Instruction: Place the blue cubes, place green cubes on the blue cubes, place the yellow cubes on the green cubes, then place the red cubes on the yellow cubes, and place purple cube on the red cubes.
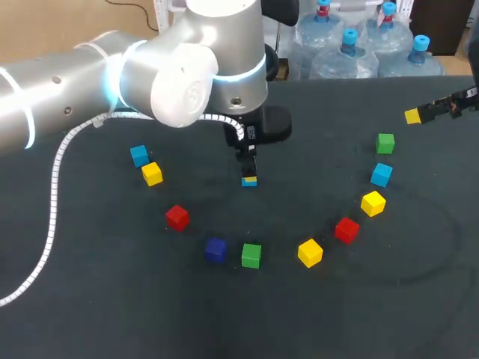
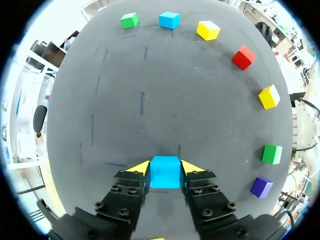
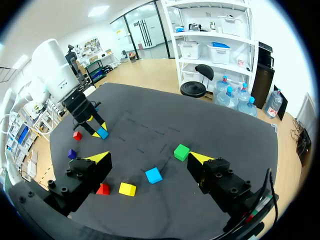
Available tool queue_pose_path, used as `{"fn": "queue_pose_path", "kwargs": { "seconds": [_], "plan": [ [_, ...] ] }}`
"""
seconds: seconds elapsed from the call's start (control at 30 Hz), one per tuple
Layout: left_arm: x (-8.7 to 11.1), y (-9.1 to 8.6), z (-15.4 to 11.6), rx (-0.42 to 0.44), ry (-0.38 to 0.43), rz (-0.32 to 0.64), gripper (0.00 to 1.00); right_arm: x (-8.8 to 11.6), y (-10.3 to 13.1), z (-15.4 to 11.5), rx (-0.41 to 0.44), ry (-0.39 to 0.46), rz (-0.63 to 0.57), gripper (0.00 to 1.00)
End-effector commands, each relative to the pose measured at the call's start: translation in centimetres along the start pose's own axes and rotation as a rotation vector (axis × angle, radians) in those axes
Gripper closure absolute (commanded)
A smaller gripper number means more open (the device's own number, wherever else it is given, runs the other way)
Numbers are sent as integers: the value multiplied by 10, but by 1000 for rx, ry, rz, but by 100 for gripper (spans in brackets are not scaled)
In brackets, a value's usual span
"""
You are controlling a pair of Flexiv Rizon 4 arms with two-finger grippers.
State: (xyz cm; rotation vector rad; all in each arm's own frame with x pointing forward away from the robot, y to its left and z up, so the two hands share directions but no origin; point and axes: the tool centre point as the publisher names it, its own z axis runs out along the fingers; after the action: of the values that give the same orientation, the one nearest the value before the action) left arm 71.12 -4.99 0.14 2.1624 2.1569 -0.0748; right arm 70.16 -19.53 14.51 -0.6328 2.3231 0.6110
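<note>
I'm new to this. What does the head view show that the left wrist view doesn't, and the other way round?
Only the head view shows the right claw at the table's far right edge, along with the left-side red cube and the left-side blue cube. Only the left wrist view shows up close how the left claw presses the held blue cube from two sides. Both views show that held cube, the purple cube, and the curved row of coloured cubes beyond it.
</note>
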Motion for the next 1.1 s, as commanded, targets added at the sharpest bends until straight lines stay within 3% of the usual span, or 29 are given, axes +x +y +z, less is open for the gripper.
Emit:
{"fn": "queue_pose_path", "kwargs": {
  "seconds": [0.03, 0.1, 0.4, 0.47, 0.5, 0.53, 0.93, 1.1],
  "plan": [
    [-4, 3, 1, 7, 5, 0, 100, 0, -1, 1, -4, -2, -1, 0],
    [-5, 3, 1, 7, 4, -1, 100, 0, -1, 1, -4, -2, -1, 0],
    [-6, 2, 3, 7, 10, 0, 62, 0, -1, 1, -4, -2, -1, 0],
    [-6, 2, 3, 8, 12, 0, 43, 0, -1, 1, -4, -2, -1, 0],
    [-6, 2, 3, 8, 14, 0, 27, 0, -1, 1, -4, -2, -1, 0],
    [-5, 2, 3, 7, 16, -1, 1, 0, -1, 1, -4, -2, -1, 0],
    [-4, 7, -15, 2, -17, -53, 0, 0, -1, 1, -4, -2, -1, 0],
    [5, 8, -35, 8, -57, -4, 0, 0, -1, 1, -4, -2, -1, 0]
  ]
}}
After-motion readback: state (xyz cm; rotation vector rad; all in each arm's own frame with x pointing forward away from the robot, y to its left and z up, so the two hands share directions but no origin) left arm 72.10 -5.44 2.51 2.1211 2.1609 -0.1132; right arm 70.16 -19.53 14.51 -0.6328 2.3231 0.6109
